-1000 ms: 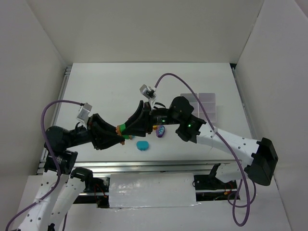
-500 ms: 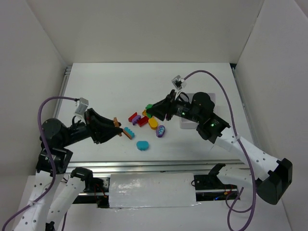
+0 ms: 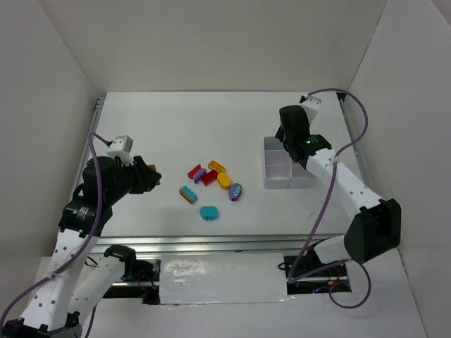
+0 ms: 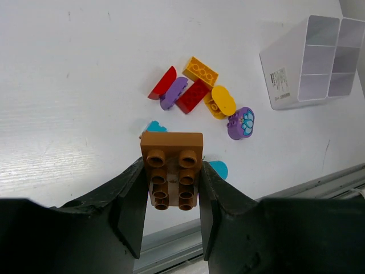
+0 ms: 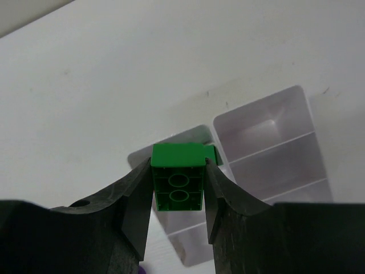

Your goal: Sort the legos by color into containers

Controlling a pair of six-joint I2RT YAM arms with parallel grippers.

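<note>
Evidently light, rigid, glossy plastic legos (image 3: 209,177): slippery on flat faces, not fragile; pinch across long straight sides; left gripper (image 4: 171,191) clamped on orange-brown studded brick (image 4: 171,149), held left of loose pile; right gripper (image 5: 178,188) clamped on green brick (image 5: 178,162), hollow underside showing, over white tray (image 5: 268,131); loose on table (image 3: 155,127): red, yellow, purple, teal pieces, some rounded

brown brick (image 4: 171,171), green brick (image 5: 178,184), white compartment tray (image 4: 285,64), purple oval brick (image 4: 241,123) printed with a teal flower, yellow oval brick (image 4: 223,100)
</note>
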